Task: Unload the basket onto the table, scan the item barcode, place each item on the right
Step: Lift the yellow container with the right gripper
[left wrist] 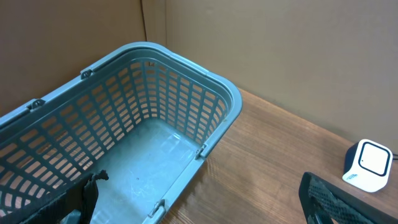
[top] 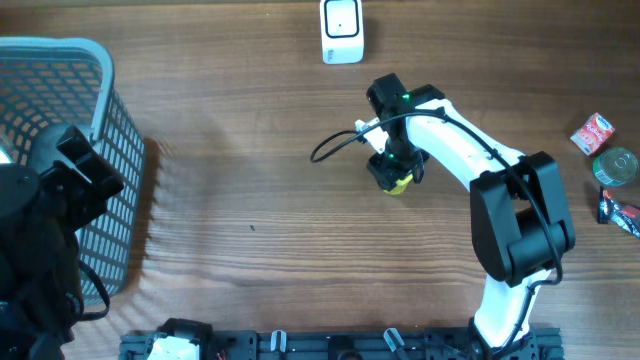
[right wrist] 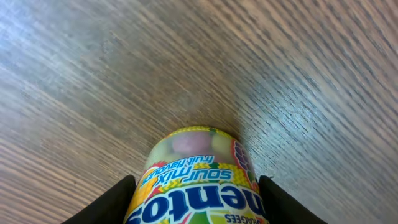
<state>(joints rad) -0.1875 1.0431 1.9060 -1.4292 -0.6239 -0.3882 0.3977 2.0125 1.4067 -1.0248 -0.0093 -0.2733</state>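
The item is a yellow Mentos sour-mix bottle [right wrist: 196, 180], lying on the wooden table between my right gripper's black fingers [right wrist: 106, 205], which have not yet closed on it. From overhead only a yellow bit of the bottle [top: 399, 186] shows under the right gripper [top: 393, 172], at the table's middle. No barcode shows on the label. The white barcode scanner [top: 342, 30] stands at the far edge, also visible in the left wrist view as a small white box [left wrist: 368, 165]. My left gripper [left wrist: 205, 208] hangs wide open and empty over the basket's near rim.
A blue-grey plastic basket [top: 110, 130] stands at the left, its rim [left wrist: 186, 68] below the left wrist. At the right edge lie a red packet [top: 592, 132], a green round tin [top: 614, 166] and a dark wrapper [top: 620, 212].
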